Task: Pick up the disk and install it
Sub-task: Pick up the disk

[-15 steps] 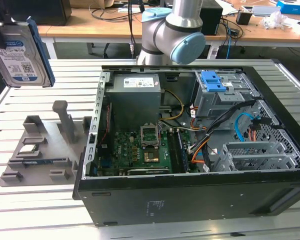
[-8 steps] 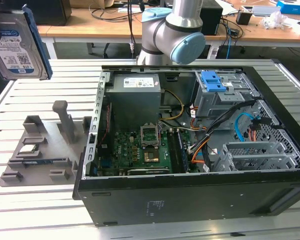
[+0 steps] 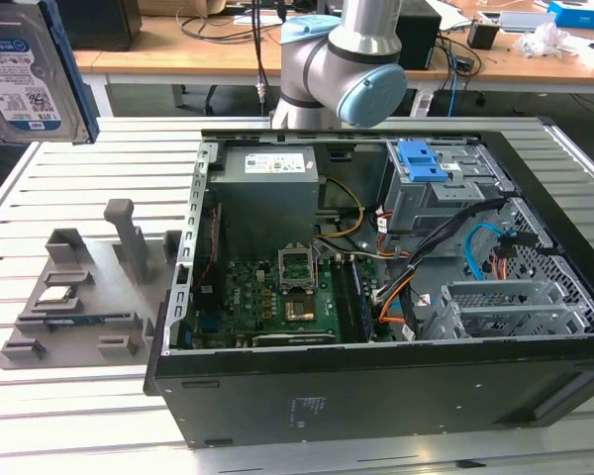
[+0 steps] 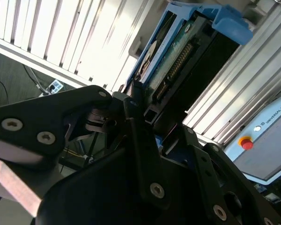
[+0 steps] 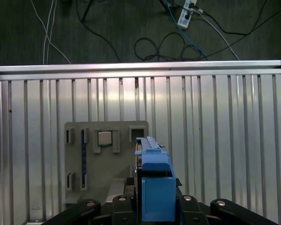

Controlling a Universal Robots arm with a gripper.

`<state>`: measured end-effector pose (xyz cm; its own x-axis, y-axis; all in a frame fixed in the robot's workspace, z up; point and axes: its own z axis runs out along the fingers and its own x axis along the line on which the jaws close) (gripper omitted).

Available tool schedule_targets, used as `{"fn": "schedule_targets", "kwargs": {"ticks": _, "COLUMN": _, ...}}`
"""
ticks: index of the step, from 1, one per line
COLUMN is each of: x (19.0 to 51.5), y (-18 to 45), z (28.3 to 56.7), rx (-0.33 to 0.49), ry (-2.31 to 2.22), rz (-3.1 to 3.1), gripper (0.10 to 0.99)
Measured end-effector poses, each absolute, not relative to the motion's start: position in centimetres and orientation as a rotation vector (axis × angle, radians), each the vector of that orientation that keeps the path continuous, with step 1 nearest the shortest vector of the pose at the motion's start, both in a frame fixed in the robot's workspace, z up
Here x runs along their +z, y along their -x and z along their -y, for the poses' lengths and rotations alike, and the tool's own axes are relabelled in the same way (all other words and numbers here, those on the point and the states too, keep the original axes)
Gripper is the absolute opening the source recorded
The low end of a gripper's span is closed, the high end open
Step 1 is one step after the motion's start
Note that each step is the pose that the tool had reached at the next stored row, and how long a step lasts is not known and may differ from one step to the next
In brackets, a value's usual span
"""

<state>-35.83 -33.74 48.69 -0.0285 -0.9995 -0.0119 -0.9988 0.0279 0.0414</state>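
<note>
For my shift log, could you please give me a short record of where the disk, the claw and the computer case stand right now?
disk: held in the air, blue carrier around it
claw: shut on the disk
beneath: grey holder plate on the slatted table
computer case: open, to the exterior view's right of the plate
install: not yet done
</note>
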Motion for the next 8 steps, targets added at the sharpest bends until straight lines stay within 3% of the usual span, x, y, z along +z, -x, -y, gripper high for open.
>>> {"fn": "schedule_targets", "kwargs": {"ticks": 8, "x": 51.8, "y": 35.8, "z": 33.6, "rx": -0.059, "ry": -2.175, "rz": 2.238, "gripper": 0.365}}
